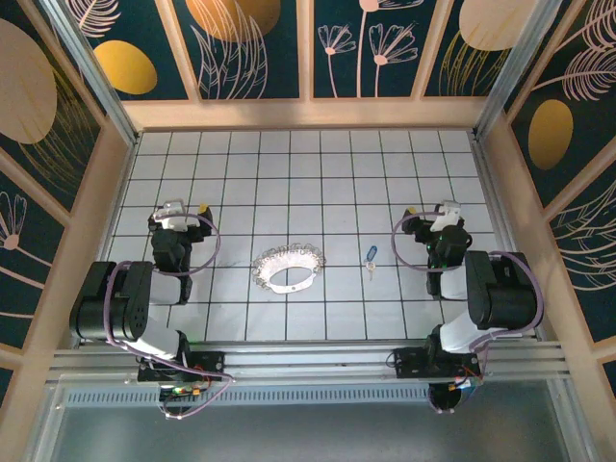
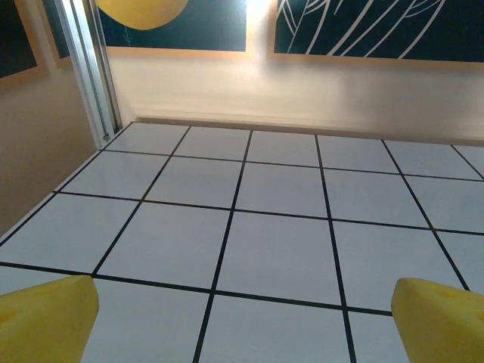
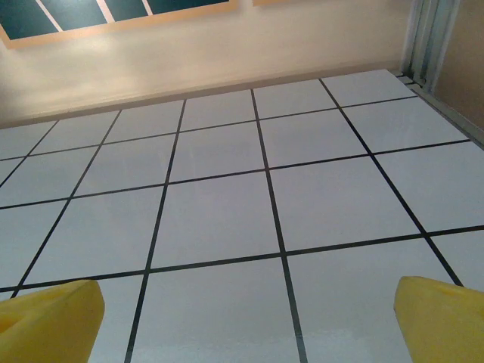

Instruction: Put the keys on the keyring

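The left gripper (image 1: 188,208) and right gripper (image 1: 428,210) both gape wide, holding nothing. Between them on the tiled table (image 1: 289,173) lies the chain loop (image 1: 287,257), with the blue-headed key (image 1: 371,256) near its right side, apart.

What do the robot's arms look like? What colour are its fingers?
The left arm and right arm are chunky and mostly black, with a white section near each base. Thin purple cables loop along them. The left gripper and right gripper have white bits and bright yellow wedge-shaped fingertips.
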`<control>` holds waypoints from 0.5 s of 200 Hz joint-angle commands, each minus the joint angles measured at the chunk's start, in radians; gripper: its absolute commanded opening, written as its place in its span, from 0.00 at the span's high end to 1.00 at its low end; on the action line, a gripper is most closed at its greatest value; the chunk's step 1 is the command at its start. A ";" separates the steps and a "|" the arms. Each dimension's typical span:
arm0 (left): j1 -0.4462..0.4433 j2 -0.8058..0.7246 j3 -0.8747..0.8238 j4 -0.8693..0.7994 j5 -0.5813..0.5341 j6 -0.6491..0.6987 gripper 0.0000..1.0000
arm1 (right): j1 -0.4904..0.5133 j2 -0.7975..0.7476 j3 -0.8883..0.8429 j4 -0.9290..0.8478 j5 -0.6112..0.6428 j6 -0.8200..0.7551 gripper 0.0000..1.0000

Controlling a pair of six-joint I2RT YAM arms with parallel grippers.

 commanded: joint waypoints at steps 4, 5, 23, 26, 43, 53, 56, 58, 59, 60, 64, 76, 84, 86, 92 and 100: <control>0.007 0.003 0.011 0.011 0.005 -0.012 0.01 | -0.009 -0.005 0.018 0.023 -0.018 -0.014 0.01; 0.007 0.003 0.011 0.011 0.006 -0.012 0.01 | -0.009 -0.006 0.019 0.023 -0.018 -0.014 0.01; 0.007 0.002 0.008 0.013 0.005 -0.012 0.01 | -0.009 -0.005 0.019 0.023 -0.018 -0.014 0.01; 0.007 0.001 0.008 0.014 0.004 -0.012 0.01 | -0.009 -0.005 0.019 0.023 -0.018 -0.015 0.01; 0.007 0.000 0.006 0.016 0.003 -0.012 0.01 | -0.009 -0.005 0.018 0.023 -0.018 -0.014 0.01; 0.007 -0.001 0.006 0.016 0.002 -0.012 0.01 | -0.009 -0.005 0.018 0.023 -0.018 -0.014 0.01; 0.007 -0.001 0.008 0.016 0.001 -0.012 0.01 | -0.009 -0.005 0.019 0.023 -0.018 -0.014 0.01; 0.007 -0.001 0.007 0.015 -0.001 -0.013 0.01 | -0.009 -0.005 0.018 0.023 -0.018 -0.014 0.01; 0.008 0.000 0.007 0.015 -0.001 -0.013 0.01 | -0.009 -0.005 0.018 0.023 -0.018 -0.014 0.01; 0.007 0.000 0.007 0.015 0.000 -0.013 0.01 | -0.009 -0.005 0.019 0.022 -0.018 -0.014 0.01; 0.007 -0.001 0.009 0.015 -0.001 -0.013 0.01 | -0.009 -0.005 0.019 0.023 -0.018 -0.014 0.01; 0.007 -0.001 0.008 0.015 -0.001 -0.015 0.01 | -0.009 -0.005 0.018 0.023 -0.018 -0.014 0.01; 0.007 -0.001 0.008 0.015 -0.001 -0.013 0.01 | -0.009 -0.005 0.019 0.023 -0.018 -0.014 0.01; 0.007 -0.001 0.008 0.015 -0.002 -0.013 0.01 | -0.009 -0.005 0.019 0.023 -0.018 -0.015 0.01; 0.007 -0.001 0.008 0.015 -0.002 -0.012 0.01 | -0.009 -0.005 0.019 0.023 -0.018 -0.015 0.01; 0.007 0.001 0.008 0.014 -0.001 -0.013 0.01 | -0.008 -0.005 0.018 0.023 -0.018 -0.014 0.01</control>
